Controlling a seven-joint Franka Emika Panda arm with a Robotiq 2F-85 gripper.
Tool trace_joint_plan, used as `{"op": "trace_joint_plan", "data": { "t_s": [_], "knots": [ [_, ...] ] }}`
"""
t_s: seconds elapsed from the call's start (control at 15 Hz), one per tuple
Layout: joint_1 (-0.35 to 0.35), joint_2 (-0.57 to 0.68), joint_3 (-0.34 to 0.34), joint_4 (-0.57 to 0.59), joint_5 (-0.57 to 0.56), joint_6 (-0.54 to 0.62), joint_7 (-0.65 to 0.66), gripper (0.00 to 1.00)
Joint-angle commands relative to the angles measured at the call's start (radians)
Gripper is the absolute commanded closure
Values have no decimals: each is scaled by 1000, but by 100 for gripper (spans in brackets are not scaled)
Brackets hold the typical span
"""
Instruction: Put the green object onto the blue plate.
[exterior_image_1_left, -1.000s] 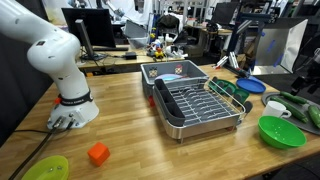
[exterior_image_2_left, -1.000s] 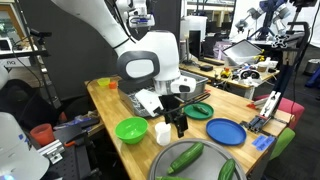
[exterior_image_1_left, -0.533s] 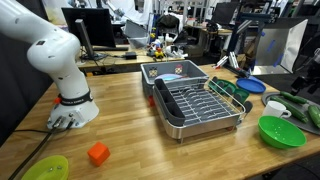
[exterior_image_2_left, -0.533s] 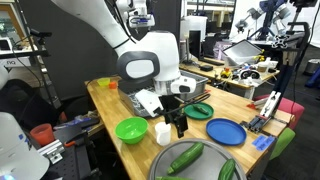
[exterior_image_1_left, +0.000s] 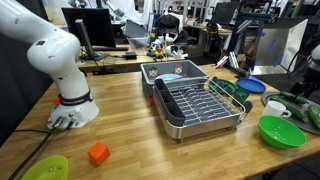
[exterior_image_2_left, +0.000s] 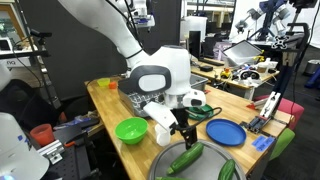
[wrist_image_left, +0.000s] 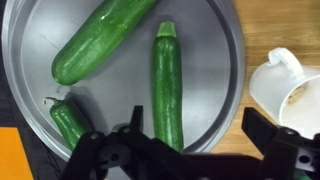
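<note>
Wooden tabletop (exterior_image_2_left: 105, 100), cluttered lab behind. Nearest in the wrist view, the gripper (wrist_image_left: 192, 122) hangs with its fingers spread wide and nothing between the pads, looking straight down into a round metal pan (wrist_image_left: 215, 60). Three green vegetables lie in the pan. The green object (wrist_image_left: 68, 120), judged to be the longer zucchini, lies lengthwise in the span of the jaws. A short dark stub sits against the pan's wall and just outside one finger, and a thick cucumber (wrist_image_left: 100, 40) slants across the far part. A white cup (wrist_image_left: 285, 90) stands just beside the pan. Step in hand: approach, pick not yet made. Next move, as I judge it, needs a descent onto the zucchini without clipping the stub or the pan wall. The blue plate (exterior_image_2_left: 226, 131) sits bare, near the pan on the side away from the green bowl (exterior_image_2_left: 131, 129), so the carry should be short. The arm (exterior_image_2_left: 160, 80) arches over the bench, its wrist bent down above the pan.
</note>
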Motion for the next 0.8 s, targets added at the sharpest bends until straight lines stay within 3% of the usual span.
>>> {"op": "trace_joint_plan", "data": {
  "t_s": [0.0,0.33,0.73],
  "knots": [
    [-80,112,68,115,17,-61,-104,0],
    [-99,228,79,225,-20,-97,-89,0],
    [-106,289,93,273,-18,-121,-83,0]
  ]
}}
